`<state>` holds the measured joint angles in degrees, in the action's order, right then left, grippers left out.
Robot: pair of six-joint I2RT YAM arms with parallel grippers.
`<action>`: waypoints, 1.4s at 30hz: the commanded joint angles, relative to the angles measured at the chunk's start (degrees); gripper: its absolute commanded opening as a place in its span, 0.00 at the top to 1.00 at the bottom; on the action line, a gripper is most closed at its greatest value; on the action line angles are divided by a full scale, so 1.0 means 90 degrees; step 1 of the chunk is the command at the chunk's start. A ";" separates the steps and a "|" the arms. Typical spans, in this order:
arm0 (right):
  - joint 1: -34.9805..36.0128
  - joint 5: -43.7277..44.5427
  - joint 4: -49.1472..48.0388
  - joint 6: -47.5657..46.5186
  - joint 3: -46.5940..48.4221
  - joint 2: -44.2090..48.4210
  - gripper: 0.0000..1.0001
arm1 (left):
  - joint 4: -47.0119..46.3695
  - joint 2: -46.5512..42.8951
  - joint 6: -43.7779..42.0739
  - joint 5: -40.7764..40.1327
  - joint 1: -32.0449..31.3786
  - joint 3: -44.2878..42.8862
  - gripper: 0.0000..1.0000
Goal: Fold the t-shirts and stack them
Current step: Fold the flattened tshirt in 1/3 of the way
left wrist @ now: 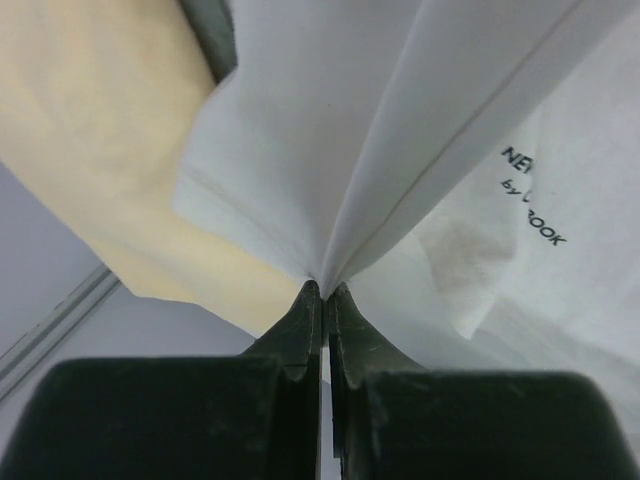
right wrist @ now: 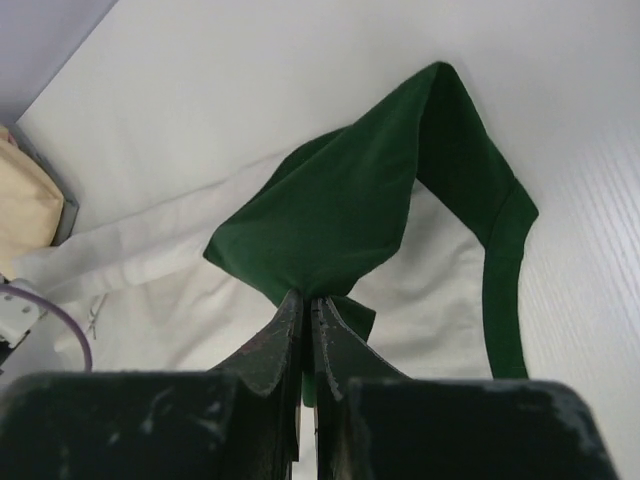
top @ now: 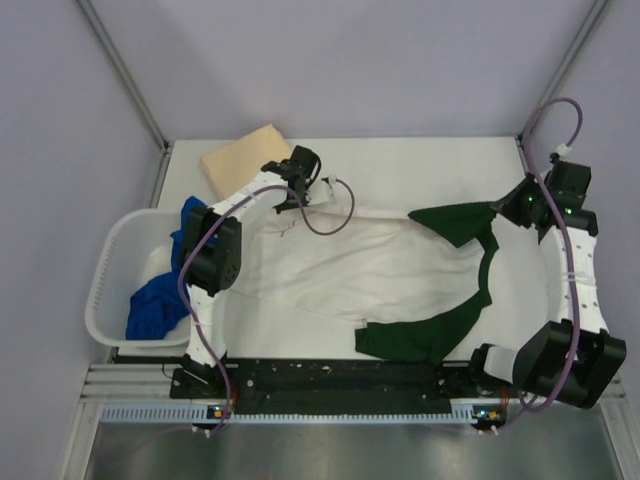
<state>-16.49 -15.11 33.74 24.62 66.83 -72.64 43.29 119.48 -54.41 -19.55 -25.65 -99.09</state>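
My left gripper (left wrist: 322, 290) is pinched tight on a fold of white cloth, an edge of the soft white t-shirt with dark green sleeves and black print (top: 380, 265); my right gripper (right wrist: 305, 297) is clamped just as tightly on the far dark green sleeve (right wrist: 340, 215), lifting it into a peak. Between the two grips the shirt lies spread across the white table (top: 430, 160), wrinkled, with the other green sleeve bunched near my bases. Both holds take only a thin bit of fabric at the fingertips, so I judge a hard pull apart could slide the cloth out of one pinch and drop that side. Pulling by the sleeve may also stretch the sleeve instead of flattening the body. The folded plain tan t-shirt (top: 245, 160) sits touching the white cloth right by my left fingertips, so a sweep that way could drag or unfold it. The purple cable (top: 322, 218) on my left arm droops over the shirt and might catch it. At the table's left edge the white plastic basket (top: 105, 280) holds crumpled bright blue t-shirts (top: 155, 305), some cloth riding up at the rim beside my left arm.
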 commanded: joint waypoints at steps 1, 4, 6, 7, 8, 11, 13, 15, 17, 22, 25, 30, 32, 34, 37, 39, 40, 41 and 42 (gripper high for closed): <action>-0.0257 -0.0567 -0.0243 0.0574 -0.0656 0.0824 1.00 | 0.0130 -0.0366 -0.0282 0.0033 0.0037 0.0316 1.00; -0.0267 -0.0499 -0.0243 0.0682 -0.1154 0.1195 1.00 | 0.0531 -0.0356 -0.0292 0.0248 0.0047 0.0307 1.00; -0.0267 -0.0479 -0.0233 0.0711 -0.1438 0.1332 1.00 | 0.0629 -0.0356 -0.0331 0.0317 0.0047 0.0316 1.00; -0.0277 -0.0460 -0.0243 0.0721 -0.1555 0.1362 1.00 | 0.0639 -0.0307 -0.0331 0.0317 0.0047 0.0307 1.00; -0.0277 -0.0459 -0.0233 0.0741 -0.1643 0.1391 1.00 | 0.0659 -0.0259 -0.0341 0.0278 0.0047 0.0297 1.00; -0.0277 -0.0518 -0.0243 0.0790 -0.1800 0.1382 1.00 | 0.0717 0.0014 -0.0370 0.0064 0.0047 0.0268 1.00; -0.0277 -0.0528 -0.0252 0.0790 -0.1820 0.1353 1.00 | 0.0776 0.0151 -0.0360 -0.0063 0.0057 0.0200 0.84; -0.0267 -0.0537 -0.0301 0.0780 -0.1849 0.1324 1.00 | 0.0902 0.0181 -0.0244 0.0062 0.0057 -0.0024 0.64; -0.0277 -0.0605 -0.0418 0.0838 -0.1898 0.1265 1.00 | 0.1107 0.0075 -0.0078 0.0374 0.0028 -0.0385 0.48; -0.0267 -0.0587 -0.0964 0.1024 -0.1908 0.0768 1.00 | 0.1206 -0.0520 0.0138 0.1058 -0.0527 -0.1128 0.38; -0.0277 -0.0430 -0.1345 0.1170 -0.1791 0.0192 1.00 | 0.0729 -0.0911 0.0108 0.1652 -0.1327 -0.1003 0.38; -0.0267 -0.0157 -0.1737 0.1249 -0.1644 -0.0658 1.00 | -0.0267 -0.0651 0.0790 0.4159 -0.2470 -0.1011 0.49; -0.0267 -0.0127 -0.1756 0.1171 -0.1634 -0.0863 1.00 | -0.0618 -0.0280 0.1132 0.4952 -0.2774 -0.1186 0.50; -0.0277 -0.0108 -0.1766 0.1161 -0.1644 -0.0971 1.00 | -0.1164 0.0072 0.1474 0.5384 -0.3019 -0.1314 0.48; -0.0277 -0.0117 -0.1786 0.1141 -0.1683 -0.0991 1.00 | -0.1771 0.0697 0.1807 0.5784 -0.3312 -0.1645 0.45; -0.0267 -0.0118 -0.1786 0.1132 -0.1712 -0.0972 1.00 | -0.2239 0.0981 0.2061 0.5902 -0.3429 -0.1676 0.44; -0.0267 -0.0127 -0.1795 0.1131 -0.1741 -0.0972 1.00 | -0.2406 0.1127 0.2110 0.5951 -0.3487 -0.1676 0.44; -0.0277 -0.0127 -0.1795 0.1141 -0.1761 -0.0962 1.00 | -0.2475 0.1274 0.2197 0.5952 -0.3536 -0.1734 0.43; -0.0277 -0.0127 -0.1805 0.1141 -0.1771 -0.0952 1.00 | -0.2563 0.1430 0.2256 0.5903 -0.3575 -0.1783 0.43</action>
<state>-18.26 -16.78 20.12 34.76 49.56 -81.89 28.32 128.22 -39.44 28.49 -56.90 -112.46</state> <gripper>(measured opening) 0.011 0.564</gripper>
